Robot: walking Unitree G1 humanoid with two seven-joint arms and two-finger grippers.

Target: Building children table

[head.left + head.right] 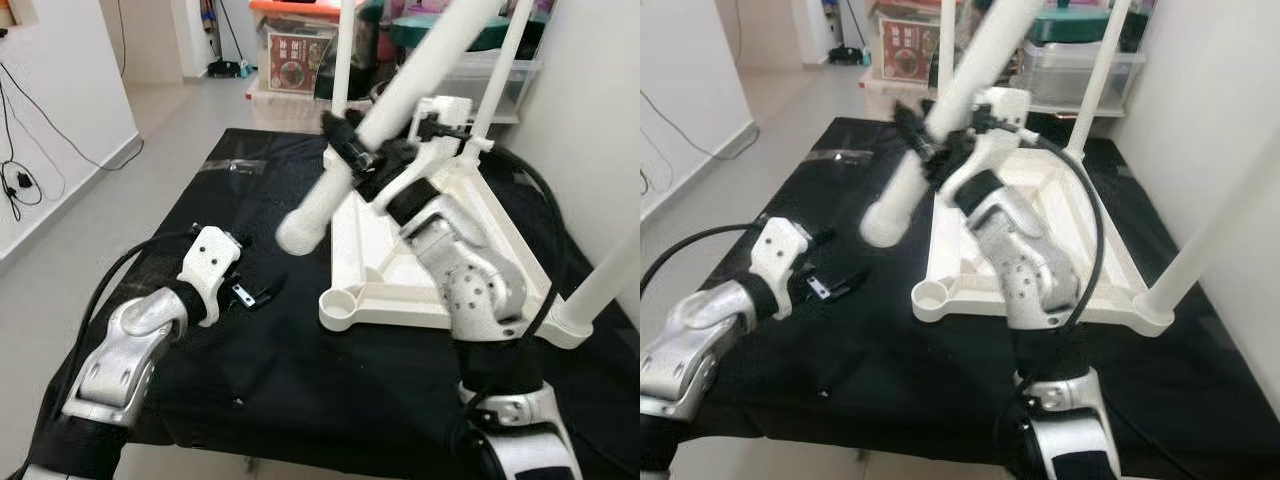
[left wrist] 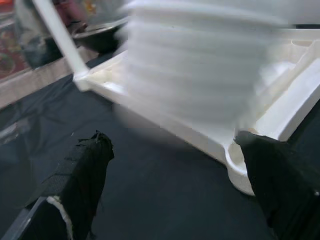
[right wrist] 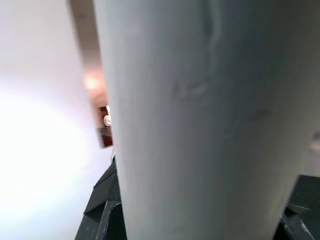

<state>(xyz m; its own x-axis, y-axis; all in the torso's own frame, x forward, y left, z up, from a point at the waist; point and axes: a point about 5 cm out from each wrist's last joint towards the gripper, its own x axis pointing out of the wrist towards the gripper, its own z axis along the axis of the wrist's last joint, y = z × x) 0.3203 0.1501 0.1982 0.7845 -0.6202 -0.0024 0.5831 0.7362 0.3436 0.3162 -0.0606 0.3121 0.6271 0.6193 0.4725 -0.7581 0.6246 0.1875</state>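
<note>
**Seating the fourth leg in the upturned table top**

The right gripper (image 1: 352, 152) is closed around a loose white table leg (image 1: 385, 105), gripping it partway up its length. The leg is tilted, its lower end (image 1: 303, 226) hanging above the black cloth just beside the near-left corner of the white table top (image 1: 385, 295), which lies upside down on the work surface. The open corner socket (image 1: 340, 301) at that corner is empty; three fitted legs (image 1: 610, 270) already rise from the other corners.

Procedure, judged from this position:
1. Bring the leg toward vertical before lowering; a tilted entry is likely to jam on the socket rim.
2. Centre the lower end over the socket, then press straight down.
3. The grip is fairly low on the leg, so the long free end above may swing; move slowly.
4. Keep the left gripper (image 1: 252, 294) ready to steady the table top. Its fingers stand apart and hold nothing, held up above the cloth, pointing toward the socket corner.

Work surface: a table draped in black cloth (image 1: 200, 380), with a strip of clear tape stuck at its far left.

Room: pale floor (image 1: 160, 130), white wall with cables (image 1: 20, 170) on the left, stacked storage boxes (image 1: 295, 50) beyond the table, a white wall close on the right
</note>
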